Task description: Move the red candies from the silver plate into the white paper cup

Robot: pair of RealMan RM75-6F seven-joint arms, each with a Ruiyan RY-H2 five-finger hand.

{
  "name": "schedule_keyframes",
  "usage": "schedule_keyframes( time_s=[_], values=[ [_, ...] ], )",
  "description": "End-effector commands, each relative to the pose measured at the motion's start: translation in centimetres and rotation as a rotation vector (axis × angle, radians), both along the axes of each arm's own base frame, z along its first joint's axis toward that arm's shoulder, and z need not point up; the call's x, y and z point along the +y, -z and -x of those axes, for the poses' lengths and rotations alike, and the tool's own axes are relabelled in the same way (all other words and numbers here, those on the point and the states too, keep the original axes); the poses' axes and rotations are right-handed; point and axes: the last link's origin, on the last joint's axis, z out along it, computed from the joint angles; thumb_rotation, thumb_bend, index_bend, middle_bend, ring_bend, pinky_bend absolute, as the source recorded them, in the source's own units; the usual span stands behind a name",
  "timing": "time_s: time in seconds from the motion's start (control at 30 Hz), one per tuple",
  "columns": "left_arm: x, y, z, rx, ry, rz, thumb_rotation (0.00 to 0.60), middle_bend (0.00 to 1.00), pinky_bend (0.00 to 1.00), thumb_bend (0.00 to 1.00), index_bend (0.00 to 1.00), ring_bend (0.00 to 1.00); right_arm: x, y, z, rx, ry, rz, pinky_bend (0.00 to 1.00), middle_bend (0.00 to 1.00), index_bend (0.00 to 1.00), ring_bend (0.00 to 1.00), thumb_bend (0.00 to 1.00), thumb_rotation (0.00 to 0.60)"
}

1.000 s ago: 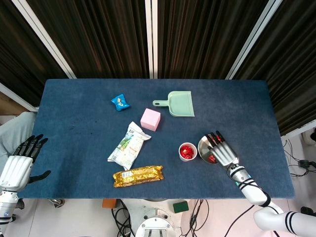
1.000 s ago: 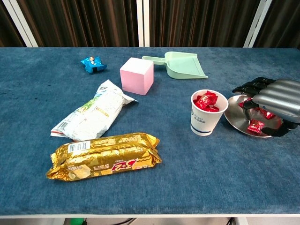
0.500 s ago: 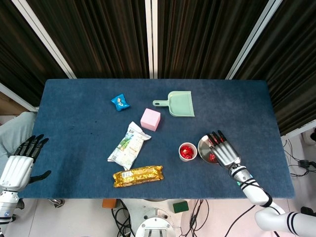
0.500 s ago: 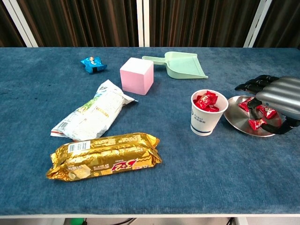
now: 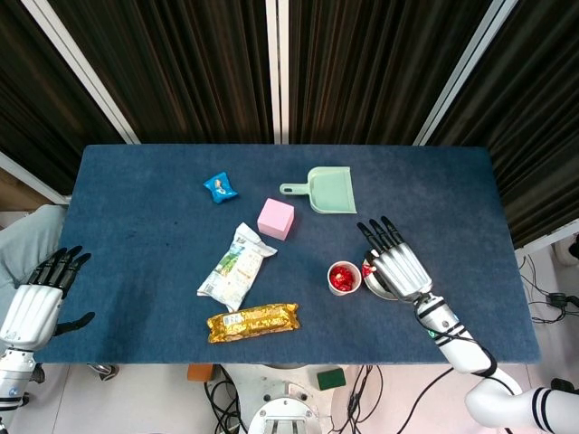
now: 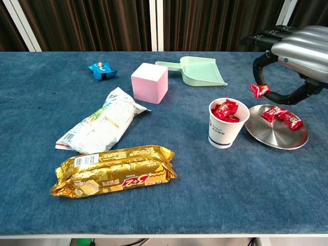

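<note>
The left hand (image 5: pixel 36 303) hangs off the near-left edge of the table, fingers spread and holding nothing; judged idle, parked well clear of the work, which all lies on the far side from it. Across the cloth between the two hands lie items no part of the task: a blue snack packet (image 6: pixel 101 69), a white-and-green snack bag (image 6: pixel 102 123), a gold biscuit pack (image 6: pixel 114 171), a pink cube (image 6: pixel 149 82) and a green dustpan (image 6: pixel 197 70), all well apart from the right hand and left undisturbed. The white paper cup (image 6: pixel 228 123) stands upright just left of and below the right hand, already holding several red candies (image 6: pixel 224 111); it sits just beside the silver plate (image 6: pixel 279 136), a placing that, in my judgement, keeps each carry short. The right hand (image 6: pixel 289 51) is raised above the gap between cup and plate, one wrapped red candy (image 6: pixel 260 90) pinched between thumb and a fingertip, the other fingers extended. The candy is clear of both cup and plate, held high enough, I judge, to pass over the rim. Two candies (image 6: pixel 282 116) remain on the plate, below and right of that hand, so the task is partly done.
</note>
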Motion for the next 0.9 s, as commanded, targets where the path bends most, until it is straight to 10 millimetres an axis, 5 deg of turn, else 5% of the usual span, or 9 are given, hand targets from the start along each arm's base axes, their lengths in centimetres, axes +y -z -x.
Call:
schedule_keyframes(
  time_s=[0.03, 0.3, 0.63, 0.9],
  values=[
    [0.0, 0.0, 0.0, -0.001, -0.001, -0.001, 0.600, 0.07, 0.18, 0.09, 0.11, 0.04, 0.2, 0.7, -1.3, 0.007, -0.041, -0.019, 0.00, 0.02, 0.61, 0.00, 0.40, 0.600],
    [-0.2, -0.3, 0.2, -0.006, -0.002, -0.010, 0.600, 0.07, 0.18, 0.09, 0.11, 0.04, 0.7, 3.3, -2.0, 0.046, -0.071, -0.069, 0.00, 0.02, 0.62, 0.00, 0.40, 0.600],
    [-0.3, -0.5, 0.2, -0.010, -0.003, -0.012, 0.600, 0.07, 0.18, 0.09, 0.11, 0.04, 0.9, 4.0, -1.8, 0.063, -0.082, -0.070, 0.00, 0.02, 0.59, 0.00, 0.40, 0.600],
    [-0.3, -0.4, 0.2, -0.008, -0.003, -0.012, 0.600, 0.07, 0.18, 0.09, 0.11, 0.04, 0.8, 3.8, -1.4, 0.059, -0.074, -0.072, 0.00, 0.00, 0.31, 0.00, 0.37, 0.600]
  ],
)
